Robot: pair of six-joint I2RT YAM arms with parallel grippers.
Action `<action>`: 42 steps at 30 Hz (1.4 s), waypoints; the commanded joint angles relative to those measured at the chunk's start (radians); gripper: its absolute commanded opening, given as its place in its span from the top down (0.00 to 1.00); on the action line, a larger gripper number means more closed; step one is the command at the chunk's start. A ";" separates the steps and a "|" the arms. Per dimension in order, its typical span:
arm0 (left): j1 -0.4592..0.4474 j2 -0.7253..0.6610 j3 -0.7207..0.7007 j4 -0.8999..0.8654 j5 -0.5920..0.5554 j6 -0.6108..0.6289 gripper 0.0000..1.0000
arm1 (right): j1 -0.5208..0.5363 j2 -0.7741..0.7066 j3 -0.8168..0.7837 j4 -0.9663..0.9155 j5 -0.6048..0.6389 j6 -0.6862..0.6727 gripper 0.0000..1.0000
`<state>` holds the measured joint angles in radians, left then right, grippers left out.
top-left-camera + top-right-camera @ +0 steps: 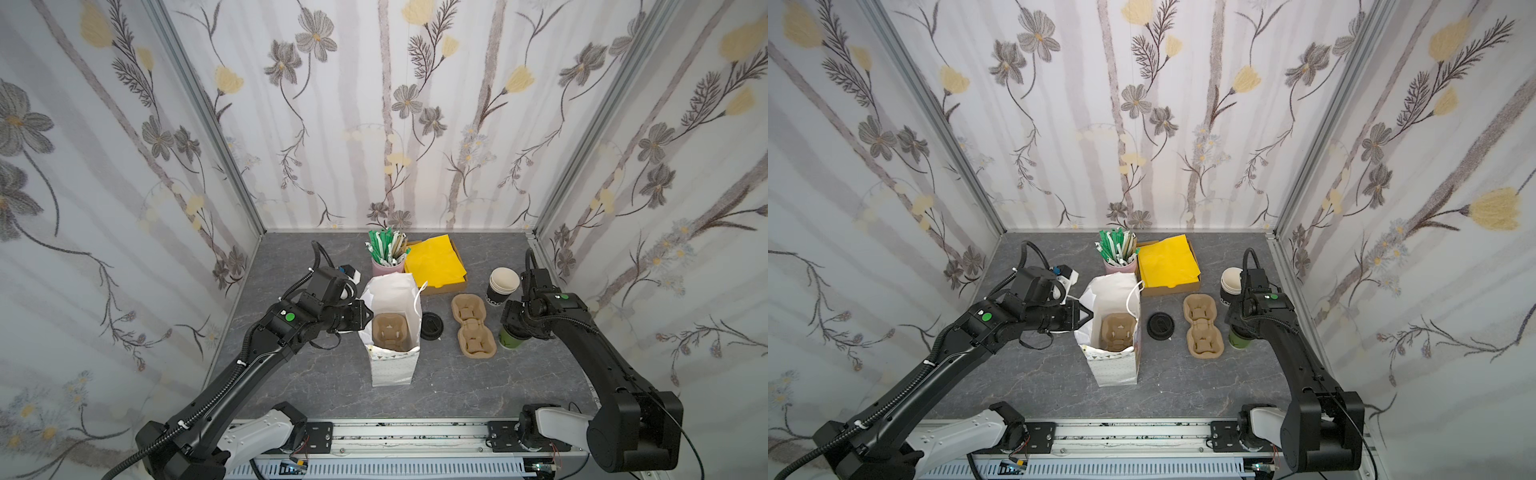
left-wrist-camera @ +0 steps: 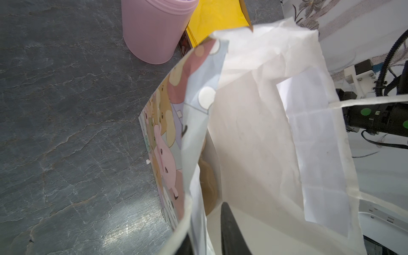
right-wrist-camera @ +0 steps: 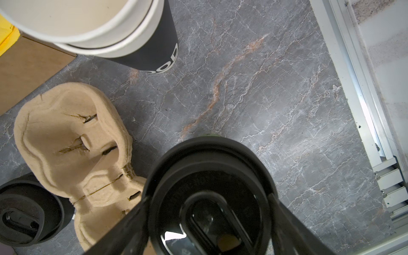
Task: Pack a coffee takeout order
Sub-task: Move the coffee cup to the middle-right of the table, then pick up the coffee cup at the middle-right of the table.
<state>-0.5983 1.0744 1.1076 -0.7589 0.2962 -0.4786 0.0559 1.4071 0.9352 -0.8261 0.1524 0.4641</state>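
Bending down over green cup [image 1: 509,339], right gripper [image 3: 207,196] flanking its lid [image 3: 198,159].

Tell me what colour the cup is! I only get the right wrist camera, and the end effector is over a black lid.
Observer: Green; a top view shows the green cup below its black lid.
Operator: Is there a bag?
Observer: Yes, a white paper bag stands upright mid-table, a pulp carrier inside it.
Operator: And the other arm?
Observer: The left end effector is at the bag's rim, one finger inside.
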 commanded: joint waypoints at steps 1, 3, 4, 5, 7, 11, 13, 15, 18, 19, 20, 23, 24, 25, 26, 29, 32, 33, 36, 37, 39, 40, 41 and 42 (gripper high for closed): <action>0.001 0.005 0.001 -0.009 0.001 0.010 0.79 | 0.000 0.023 -0.012 -0.027 -0.047 0.026 0.15; 0.001 0.005 0.001 -0.010 0.000 0.016 0.79 | 0.000 0.021 -0.013 -0.022 -0.052 0.030 0.15; 0.000 0.005 0.001 -0.011 0.000 0.021 0.79 | 0.001 0.021 -0.013 -0.022 -0.050 0.033 0.15; 0.001 0.005 0.000 -0.013 0.001 0.025 0.79 | 0.002 0.020 -0.013 -0.024 -0.048 0.037 0.15; 0.000 0.004 -0.006 -0.016 -0.003 0.032 0.79 | 0.001 0.018 -0.016 -0.024 -0.047 0.040 0.15; 0.001 0.003 -0.010 -0.018 -0.008 0.035 0.79 | 0.001 0.018 -0.020 -0.028 -0.043 0.043 0.15; 0.001 0.001 -0.009 -0.018 -0.011 0.034 0.79 | 0.001 0.021 -0.021 -0.032 -0.048 0.044 0.14; 0.000 -0.001 -0.009 -0.019 -0.015 0.035 0.79 | 0.001 0.027 -0.019 -0.035 -0.049 0.047 0.13; 0.002 -0.006 -0.010 -0.019 -0.015 0.035 0.79 | 0.001 0.027 -0.012 -0.036 -0.049 0.049 0.13; 0.000 -0.008 -0.010 -0.020 -0.017 0.036 0.80 | 0.001 0.028 -0.010 -0.035 -0.051 0.051 0.13; 0.000 -0.010 -0.013 -0.020 -0.017 0.036 0.81 | 0.001 0.030 -0.009 -0.036 -0.052 0.051 0.13; 0.000 -0.017 -0.018 -0.022 -0.020 0.037 0.85 | 0.001 0.039 -0.007 -0.040 -0.051 0.049 0.14; 0.001 -0.021 -0.018 -0.022 -0.022 0.035 0.86 | 0.001 0.039 -0.006 -0.041 -0.051 0.049 0.15; 0.001 -0.024 -0.018 -0.022 -0.025 0.032 0.89 | 0.001 0.039 -0.004 -0.042 -0.051 0.049 0.15; 0.001 -0.027 -0.016 -0.022 -0.027 0.026 0.91 | 0.001 0.038 0.000 -0.045 -0.050 0.049 0.16; 0.002 -0.028 -0.006 -0.022 -0.024 0.024 0.99 | 0.001 0.030 0.012 -0.057 -0.048 0.051 0.19; 0.002 -0.021 0.010 -0.022 -0.018 0.032 1.00 | 0.001 0.020 0.032 -0.079 -0.044 0.049 0.20; 0.002 -0.018 0.014 -0.023 -0.014 0.035 1.00 | 0.002 0.017 0.038 -0.090 -0.042 0.049 0.20; 0.003 -0.005 0.027 -0.023 0.002 0.048 1.00 | 0.001 -0.008 0.058 -0.118 -0.036 0.047 0.20; 0.003 0.001 0.032 -0.022 0.011 0.052 1.00 | 0.001 -0.018 0.065 -0.130 -0.033 0.045 0.21; 0.003 0.011 0.041 -0.022 0.023 0.055 1.00 | 0.001 -0.040 0.079 -0.154 -0.027 0.043 0.21; 0.003 0.017 0.045 -0.021 0.030 0.057 1.00 | 0.001 -0.052 0.085 -0.166 -0.025 0.042 0.21; 0.002 0.023 0.050 -0.021 0.040 0.059 1.00 | 0.001 -0.063 0.093 -0.180 -0.021 0.040 0.22; 0.003 0.028 0.056 -0.022 0.047 0.058 1.00 | 0.001 -0.073 0.099 -0.189 -0.017 0.038 0.22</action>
<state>-0.5964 1.0931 1.1450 -0.7864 0.3099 -0.4389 0.0566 1.3521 1.0157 -0.9737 0.1188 0.5037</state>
